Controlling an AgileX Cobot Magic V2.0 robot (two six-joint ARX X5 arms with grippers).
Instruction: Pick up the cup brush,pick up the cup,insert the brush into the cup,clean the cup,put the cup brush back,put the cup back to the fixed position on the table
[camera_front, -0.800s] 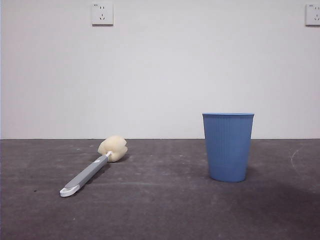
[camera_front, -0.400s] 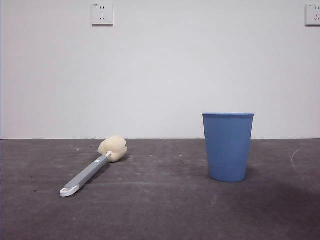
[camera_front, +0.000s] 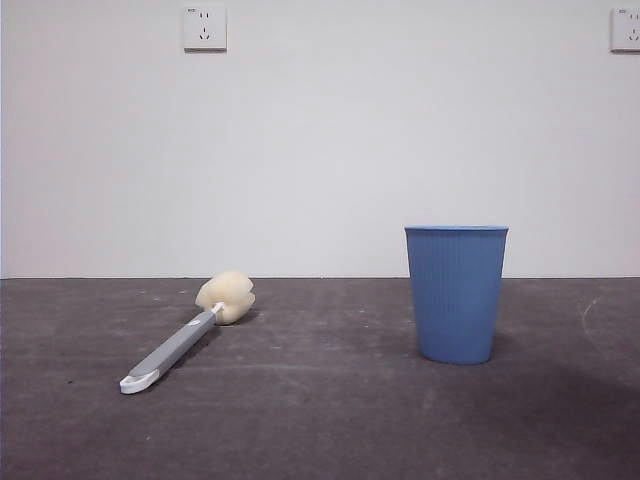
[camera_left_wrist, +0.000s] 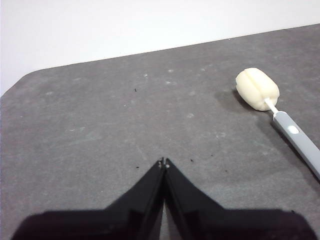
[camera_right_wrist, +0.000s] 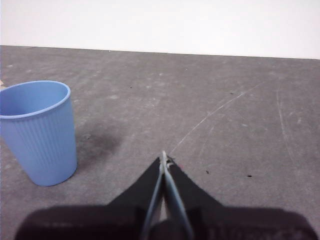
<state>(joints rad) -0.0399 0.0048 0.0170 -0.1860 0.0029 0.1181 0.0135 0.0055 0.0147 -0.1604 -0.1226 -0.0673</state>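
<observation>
Left hand (camera_left_wrist: 163, 162), right hand (camera_right_wrist: 164, 159): both pressed together, holding nothing. Cup (camera_front: 456, 292) upright, interior partly seen.

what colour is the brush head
Cream-yellow; the brush head shows best in the left wrist view.

No readable text, label, brand or number shows in any view. The cup (camera_front: 456, 293), the brush (camera_front: 187, 333) and the tabletop (camera_front: 320, 420) carry no print. The wall sockets (camera_front: 204, 27) bear a tiny mark, too small to read.
</observation>
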